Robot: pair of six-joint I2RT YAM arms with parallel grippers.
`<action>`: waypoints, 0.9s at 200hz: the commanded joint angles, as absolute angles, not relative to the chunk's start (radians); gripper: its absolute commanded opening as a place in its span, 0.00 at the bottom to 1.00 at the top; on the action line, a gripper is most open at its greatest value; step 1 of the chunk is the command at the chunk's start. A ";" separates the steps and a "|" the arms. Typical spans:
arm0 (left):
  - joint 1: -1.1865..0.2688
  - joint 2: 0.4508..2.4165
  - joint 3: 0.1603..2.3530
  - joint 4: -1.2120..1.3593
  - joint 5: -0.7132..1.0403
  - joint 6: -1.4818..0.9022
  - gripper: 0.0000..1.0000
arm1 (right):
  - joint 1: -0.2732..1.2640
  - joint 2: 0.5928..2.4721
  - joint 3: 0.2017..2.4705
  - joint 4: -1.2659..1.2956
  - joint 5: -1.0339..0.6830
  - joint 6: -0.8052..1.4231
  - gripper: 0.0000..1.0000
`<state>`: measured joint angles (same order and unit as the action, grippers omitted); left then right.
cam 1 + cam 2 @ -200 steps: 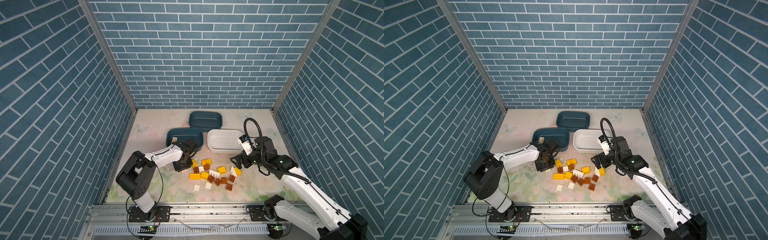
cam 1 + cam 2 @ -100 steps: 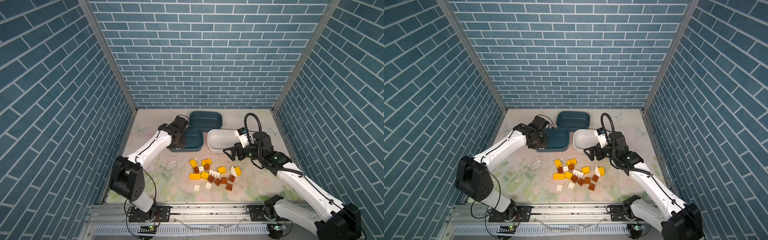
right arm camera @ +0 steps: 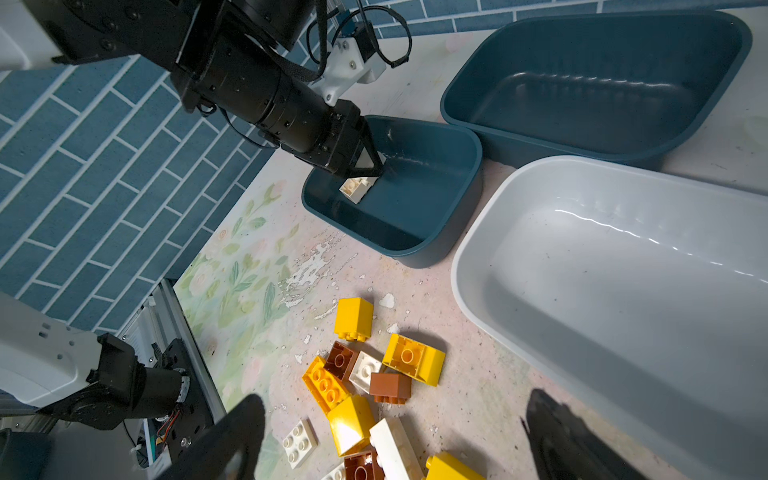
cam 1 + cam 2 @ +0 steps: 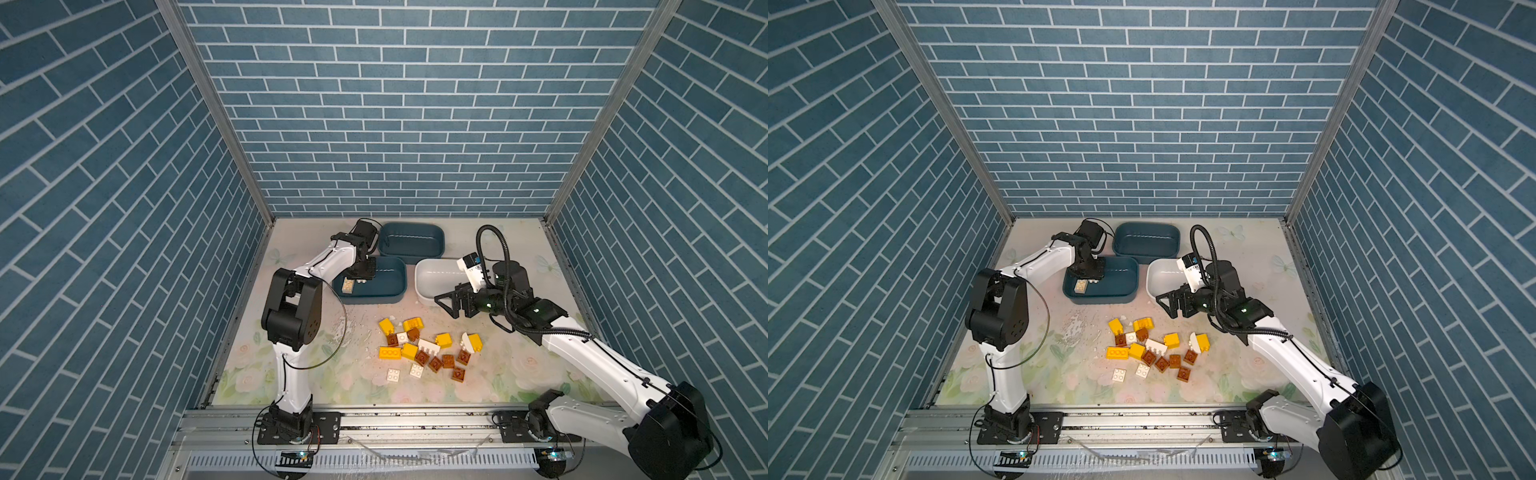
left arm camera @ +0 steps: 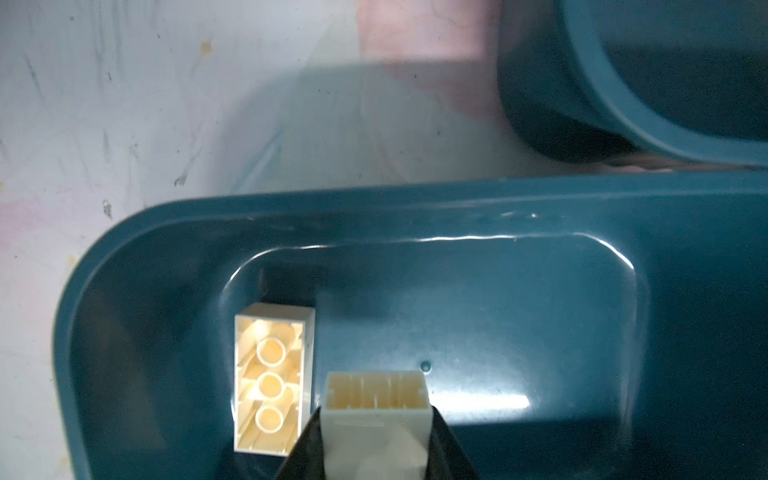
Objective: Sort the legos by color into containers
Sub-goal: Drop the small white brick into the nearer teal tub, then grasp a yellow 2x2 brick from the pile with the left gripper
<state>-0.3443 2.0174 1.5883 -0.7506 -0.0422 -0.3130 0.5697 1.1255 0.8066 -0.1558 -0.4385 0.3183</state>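
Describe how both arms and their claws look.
The left arm and right arm have white links and black joints. The left claw and right claw are black, with triangular fingers. A ribbed black hose loops over the right arm; a thin black cable bows off the left.

Enclosed work cell: brick-patterned walls, floral tabletop.
The back wall (image 4: 399, 124), left wall (image 4: 104, 208) and right wall (image 4: 685, 208) carry a blue-teal brick pattern with pale joints, its courses level at the back and slanting on the sides. Aluminium corner posts (image 4: 220, 116) mark the two rear corners. The tabletop (image 4: 332, 382) is a pale mat printed with pastel flowers and butterflies; a worn patch (image 3: 309, 266) near its middle flakes white. A grey metal rail (image 4: 395, 419), with a slotted strip beneath, closes the front edge. Light is even and soft.
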 commanded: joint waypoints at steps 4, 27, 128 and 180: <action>-0.325 2.033 1.646 -0.785 -0.046 -0.294 0.50 | 0.577 1.122 0.844 -0.162 -0.436 0.336 0.98; -0.330 2.002 1.658 -0.820 0.008 -0.309 0.68 | 0.577 1.110 0.841 -0.170 -0.417 0.335 0.99; -0.506 1.567 1.172 -0.756 0.091 -0.798 0.81 | 0.577 1.110 0.835 -0.202 -0.405 0.336 0.99; -0.650 1.605 1.098 -0.716 0.046 -0.981 0.82 | 0.577 1.105 0.818 -0.219 -0.414 0.324 0.99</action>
<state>-0.6041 1.5734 1.1187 -0.7433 0.0803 -0.8513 0.5716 1.1191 0.8108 -0.2008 -0.4076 0.3180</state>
